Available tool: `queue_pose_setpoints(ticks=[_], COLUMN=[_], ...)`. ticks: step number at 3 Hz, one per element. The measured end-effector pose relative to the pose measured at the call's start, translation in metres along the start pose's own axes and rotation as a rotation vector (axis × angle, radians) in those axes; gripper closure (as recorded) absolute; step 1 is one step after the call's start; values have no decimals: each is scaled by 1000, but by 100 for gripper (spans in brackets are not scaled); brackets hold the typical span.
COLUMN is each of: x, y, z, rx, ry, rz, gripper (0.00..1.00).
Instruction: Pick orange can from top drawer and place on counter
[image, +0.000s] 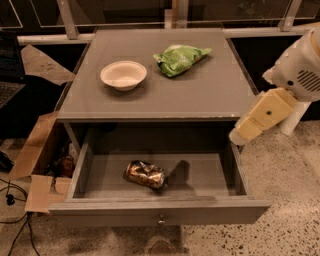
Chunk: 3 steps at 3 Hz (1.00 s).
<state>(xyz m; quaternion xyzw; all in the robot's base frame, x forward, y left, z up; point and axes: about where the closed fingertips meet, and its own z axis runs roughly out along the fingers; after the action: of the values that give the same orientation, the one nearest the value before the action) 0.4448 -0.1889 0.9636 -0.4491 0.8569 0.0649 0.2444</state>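
Observation:
The orange can (145, 174) lies on its side, dented, on the floor of the open top drawer (160, 212), left of the middle. The drawer is pulled out of the grey cabinet, its small knob facing me. The counter (210, 95) above it carries a bowl and a bag. My gripper (239, 136) is at the end of the cream arm segment on the right, beside the counter's front right corner and above the drawer's right wall. It is well apart from the can.
A white bowl (123, 75) and a green snack bag (180, 58) sit on the counter. An open cardboard box (40, 160) stands on the floor left of the cabinet, with cables (12, 200) by it. Speckled floor lies to the right.

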Motion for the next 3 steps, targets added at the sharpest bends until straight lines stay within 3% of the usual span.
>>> queue_pose_setpoints(ticks=[1,2,3], x=[-8,-6,10], y=[2,4,14], z=[9,10,37], rx=[-11,-3,-52], ry=[7,8,-20], rz=[90,92,100], gripper=[0,0,0])
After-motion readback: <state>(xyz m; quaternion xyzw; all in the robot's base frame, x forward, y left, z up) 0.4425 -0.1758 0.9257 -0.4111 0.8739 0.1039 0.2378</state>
